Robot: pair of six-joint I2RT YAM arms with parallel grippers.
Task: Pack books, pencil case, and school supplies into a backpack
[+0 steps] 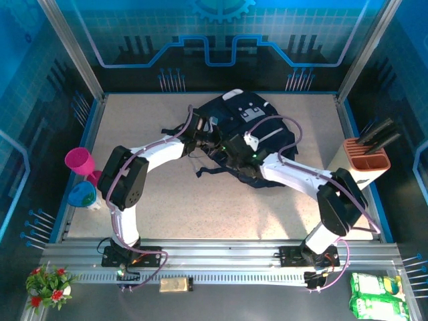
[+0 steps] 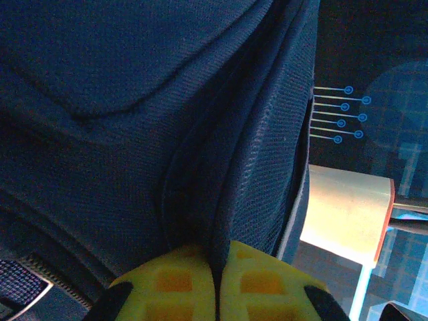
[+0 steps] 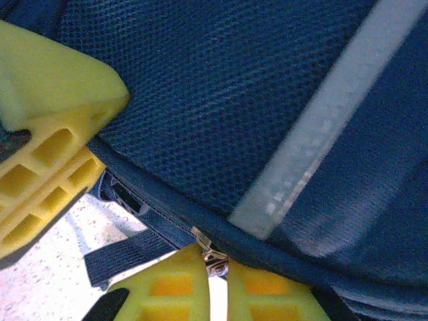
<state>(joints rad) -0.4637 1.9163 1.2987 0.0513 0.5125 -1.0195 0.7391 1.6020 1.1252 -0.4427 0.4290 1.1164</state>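
top: backpack (image 1: 257,117) far-centre on the surface (image 1: 167,200) | left wrist: my left claw (image 2: 217,267) pressed together on a backpack fold | right wrist: my right claw (image 3: 214,267) pinching the zipper pull (image 3: 212,259) at the backpack's edge

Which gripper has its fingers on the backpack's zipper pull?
The right gripper: its fingers close on the metal zipper pull, while the left gripper pinches only backpack fabric.

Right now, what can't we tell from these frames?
Inside of the backpack: top view, its own fabric covers it.
How far it's unzipped: right wrist view, the seam runs off the bottom edge past the zipper pull between the right jaws.
Which panel the left jaws pinch: left wrist view, too close.
Print on the stripe: right wrist view, blurred.
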